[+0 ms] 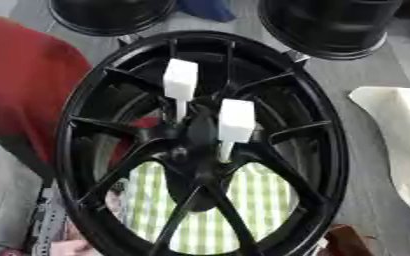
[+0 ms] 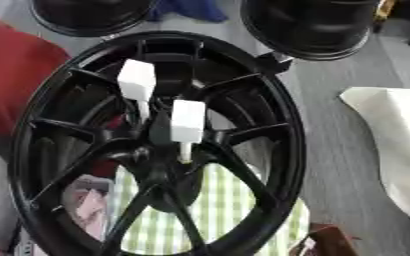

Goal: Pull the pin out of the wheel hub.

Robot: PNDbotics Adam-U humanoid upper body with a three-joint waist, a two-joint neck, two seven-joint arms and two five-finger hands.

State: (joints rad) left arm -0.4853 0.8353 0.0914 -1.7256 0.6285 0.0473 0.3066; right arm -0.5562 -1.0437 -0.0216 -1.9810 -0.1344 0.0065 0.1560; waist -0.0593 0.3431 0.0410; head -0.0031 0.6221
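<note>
Wheel hub (image 1: 200,145): glossy black throughout, rim and spokes alike. Two pins (image 1: 180,80) (image 1: 236,120), near the centre at about 12 o'clock and 1 o'clock of the hub boss: plain white, heads and shafts both. Cloth (image 1: 261,200) seen through the spokes at 6 o'clock: pale green and white check. Red fabric (image 1: 20,75) at 9 to 10 o'clock: solid red. Floor (image 1: 375,70) at 3 o'clock: grey. Sheet (image 1: 401,135) at 3 to 4 o'clock: off-white. Two round objects (image 1: 112,15) (image 1: 331,25) at 11 and 1 o'clock: black. Blue patch (image 1: 208,9) at 12 o'clock: dark blue. Pink patch (image 2: 86,205) at 7 o'clock: pale pink and white.
</note>
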